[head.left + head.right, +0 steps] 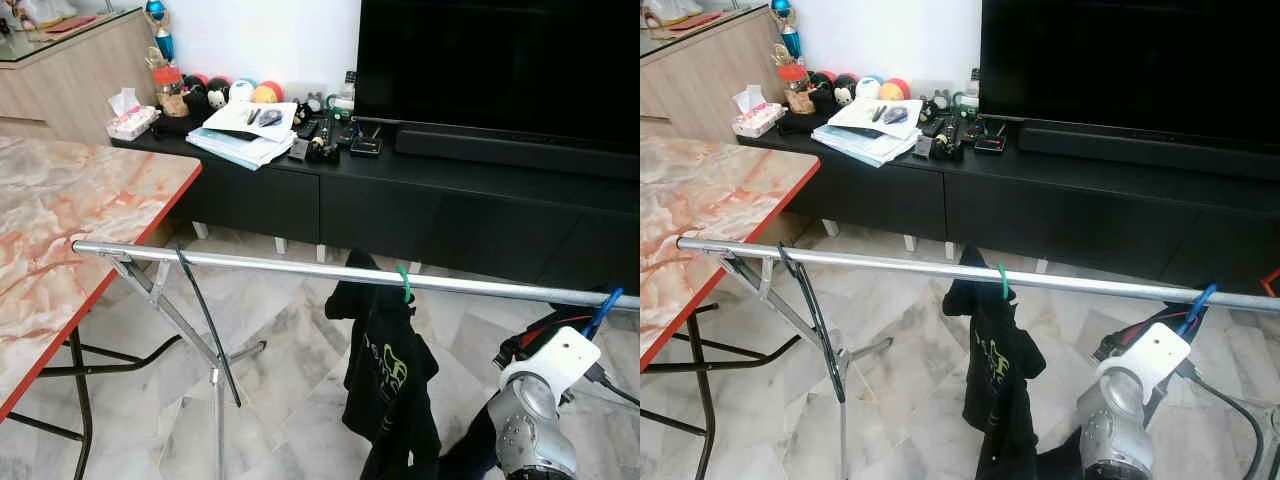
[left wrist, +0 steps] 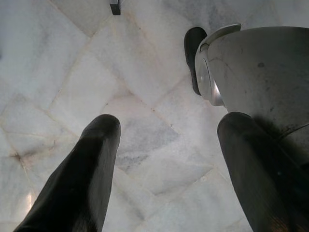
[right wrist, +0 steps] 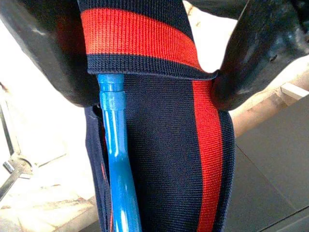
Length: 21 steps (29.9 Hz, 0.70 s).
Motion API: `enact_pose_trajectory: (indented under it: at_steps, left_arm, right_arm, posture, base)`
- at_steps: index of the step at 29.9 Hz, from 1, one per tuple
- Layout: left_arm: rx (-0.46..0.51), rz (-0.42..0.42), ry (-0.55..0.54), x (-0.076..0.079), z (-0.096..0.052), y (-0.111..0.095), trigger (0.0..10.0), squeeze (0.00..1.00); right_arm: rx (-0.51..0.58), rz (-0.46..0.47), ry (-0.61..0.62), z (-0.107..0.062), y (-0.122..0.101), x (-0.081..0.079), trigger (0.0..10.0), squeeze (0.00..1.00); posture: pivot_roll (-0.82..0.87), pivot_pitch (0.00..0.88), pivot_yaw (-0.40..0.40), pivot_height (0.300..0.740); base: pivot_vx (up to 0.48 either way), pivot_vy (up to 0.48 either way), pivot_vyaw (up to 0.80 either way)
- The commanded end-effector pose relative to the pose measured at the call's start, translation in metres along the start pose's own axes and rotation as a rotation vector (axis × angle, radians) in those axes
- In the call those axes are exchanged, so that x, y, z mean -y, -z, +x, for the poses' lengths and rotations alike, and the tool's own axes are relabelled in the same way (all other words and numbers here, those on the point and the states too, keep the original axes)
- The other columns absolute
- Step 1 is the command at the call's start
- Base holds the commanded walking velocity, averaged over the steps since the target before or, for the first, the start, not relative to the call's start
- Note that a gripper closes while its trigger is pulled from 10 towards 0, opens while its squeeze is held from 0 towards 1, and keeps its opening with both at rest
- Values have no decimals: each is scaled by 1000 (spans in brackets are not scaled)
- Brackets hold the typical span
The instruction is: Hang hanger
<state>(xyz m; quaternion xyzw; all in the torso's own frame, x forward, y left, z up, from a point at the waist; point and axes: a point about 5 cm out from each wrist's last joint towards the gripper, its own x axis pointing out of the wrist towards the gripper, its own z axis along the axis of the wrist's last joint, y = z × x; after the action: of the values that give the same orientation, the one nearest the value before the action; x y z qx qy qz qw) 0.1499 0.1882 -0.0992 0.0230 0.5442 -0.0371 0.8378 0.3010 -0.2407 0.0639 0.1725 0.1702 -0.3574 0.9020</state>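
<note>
A silver clothes rail (image 1: 260, 263) runs across in front of me. A black garment (image 1: 388, 380) hangs from it on a green hanger (image 1: 403, 284). At the rail's right end a blue hanger (image 1: 604, 308) leans against the bar, its top just above it. My right arm (image 1: 545, 400) reaches up under it. In the right wrist view my right gripper (image 3: 149, 72) is shut on the blue hanger's stem (image 3: 118, 159) and the collar of a navy garment with red stripes (image 3: 193, 145). My left gripper (image 2: 166, 140) hangs open over the marble floor (image 2: 63, 63).
A marble-topped folding table (image 1: 70, 220) stands at the left, touching the rail's left end. The rail's folding legs (image 1: 205, 340) spread below it. Behind the rail is a black TV cabinet (image 1: 420, 200) with a television (image 1: 500, 60), papers and small items.
</note>
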Motion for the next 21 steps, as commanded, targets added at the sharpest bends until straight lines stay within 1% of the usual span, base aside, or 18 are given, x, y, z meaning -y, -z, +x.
enact_pose_trajectory:
  at_steps: [1, 5, 9, 13, 18, 21]
  left_arm:
    - [63, 24, 95, 21, 2, -14, 10000, 0]
    - [64, 26, 95, 21, 2, -15, 10000, 0]
    - [65, 31, 95, 20, 2, -15, 10000, 0]
    - [64, 34, 95, 20, 2, -15, 10000, 0]
    - [64, 39, 95, 20, 2, -15, 10000, 0]
    - [65, 41, 94, 19, 2, -16, 10000, 0]
  right_arm:
    - [41, 17, 16, -2, -6, 2, 10000, 0]
    - [94, 51, 42, -2, -15, 4, 10000, 0]
    - [164, 89, 88, -3, -25, 11, 10000, 0]
    - [189, 96, 107, -5, -28, 13, 10000, 0]
    - [133, 62, 109, -3, -19, 14, 10000, 0]
    - [92, 52, 76, -2, -14, 9, 10000, 0]
  posture:
    - [6, 71, 43, 740]
    - [5, 73, 43, 740]
    - [5, 76, 45, 740]
    - [5, 77, 46, 740]
    - [7, 80, 47, 740]
    - [8, 82, 50, 740]
  base:
    - [0, 0, 0]
    - [0, 0, 0]
    - [0, 0, 0]
    - [0, 0, 0]
    - [0, 0, 0]
    - [0, 0, 0]
